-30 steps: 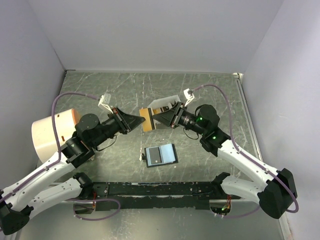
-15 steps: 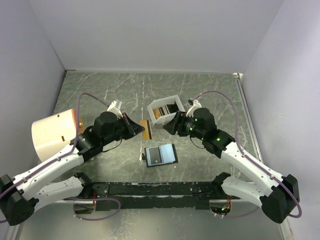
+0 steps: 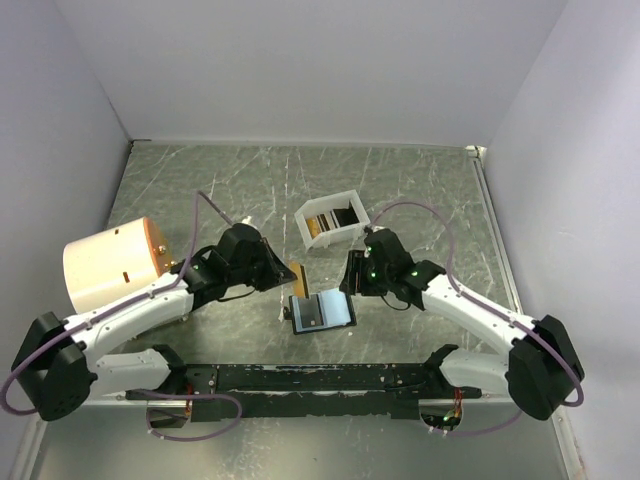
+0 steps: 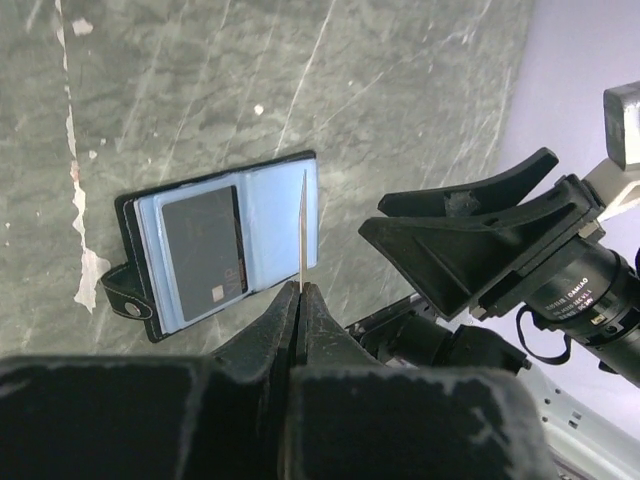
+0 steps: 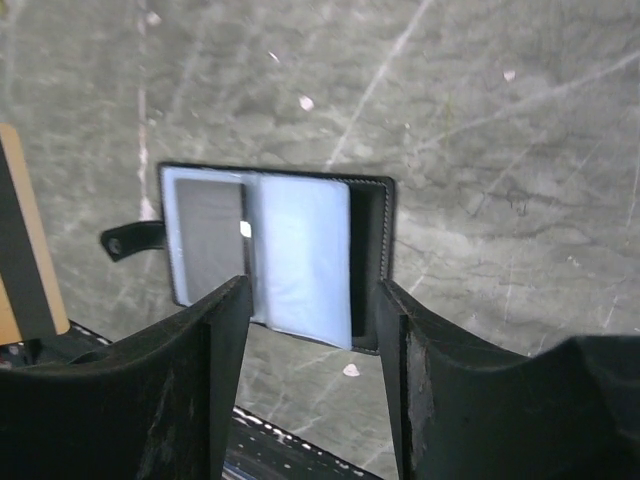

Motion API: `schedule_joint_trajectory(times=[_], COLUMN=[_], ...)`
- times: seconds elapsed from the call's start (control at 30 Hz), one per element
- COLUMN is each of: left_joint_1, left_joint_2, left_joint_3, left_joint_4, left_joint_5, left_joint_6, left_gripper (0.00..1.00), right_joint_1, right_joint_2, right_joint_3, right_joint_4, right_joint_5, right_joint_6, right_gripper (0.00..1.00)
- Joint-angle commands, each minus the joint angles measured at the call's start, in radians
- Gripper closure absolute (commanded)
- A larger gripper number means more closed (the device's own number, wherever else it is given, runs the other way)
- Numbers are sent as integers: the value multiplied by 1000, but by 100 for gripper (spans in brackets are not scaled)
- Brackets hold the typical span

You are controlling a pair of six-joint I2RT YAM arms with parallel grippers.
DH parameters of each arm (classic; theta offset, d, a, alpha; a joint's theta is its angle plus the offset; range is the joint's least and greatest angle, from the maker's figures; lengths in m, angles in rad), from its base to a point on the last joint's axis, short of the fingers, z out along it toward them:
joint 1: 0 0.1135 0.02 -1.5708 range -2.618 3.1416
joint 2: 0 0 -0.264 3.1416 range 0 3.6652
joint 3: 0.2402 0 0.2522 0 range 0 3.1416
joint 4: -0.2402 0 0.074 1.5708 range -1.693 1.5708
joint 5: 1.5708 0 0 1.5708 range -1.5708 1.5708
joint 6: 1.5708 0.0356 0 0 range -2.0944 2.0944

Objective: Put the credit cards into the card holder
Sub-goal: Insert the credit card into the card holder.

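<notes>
The card holder (image 3: 322,310) lies open on the table, black outside and pale blue inside, with a dark card (image 4: 205,252) in its left pocket. It also shows in the left wrist view (image 4: 275,215) and the right wrist view (image 5: 300,255). My left gripper (image 3: 292,277) is shut on a gold-tan credit card (image 3: 296,276), held upright just above the holder's left edge; in the left wrist view the card (image 4: 303,230) is edge-on. My right gripper (image 3: 351,276) is open and empty, above the holder's right side. More cards (image 3: 332,221) lie in the white box.
A white rectangular box (image 3: 331,221) stands behind the holder at mid-table. A pale cream cylinder with an orange end (image 3: 108,263) lies at the left. A black rail (image 3: 310,378) runs along the near edge between the arm bases. Grey walls enclose the table.
Both grippers have come down and toward the near side, from beside the white box to over the card holder. The left gripper has carried the gold-tan card with it.
</notes>
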State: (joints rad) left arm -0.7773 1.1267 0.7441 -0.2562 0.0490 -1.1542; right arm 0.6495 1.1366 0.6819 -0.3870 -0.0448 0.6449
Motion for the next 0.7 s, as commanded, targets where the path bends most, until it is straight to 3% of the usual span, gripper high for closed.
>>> schedule_joint_trajectory(times=[0.0, 0.23, 0.67], left_joint_1=[-5, -7, -5], left_joint_2=[62, 160, 196], left_joint_3=[-14, -41, -95], left_joint_4=[44, 109, 181], left_joint_5=[115, 213, 258], left_joint_6=[-40, -40, 35], left_gripper=[93, 93, 93], right_joint_1=[8, 20, 54], right_joint_2=[40, 76, 72], right_joint_3=[-39, -93, -190], right_joint_4=[28, 86, 195], right_joint_5=[-44, -68, -79], right_joint_6=[-1, 39, 151], right_gripper=[48, 51, 64])
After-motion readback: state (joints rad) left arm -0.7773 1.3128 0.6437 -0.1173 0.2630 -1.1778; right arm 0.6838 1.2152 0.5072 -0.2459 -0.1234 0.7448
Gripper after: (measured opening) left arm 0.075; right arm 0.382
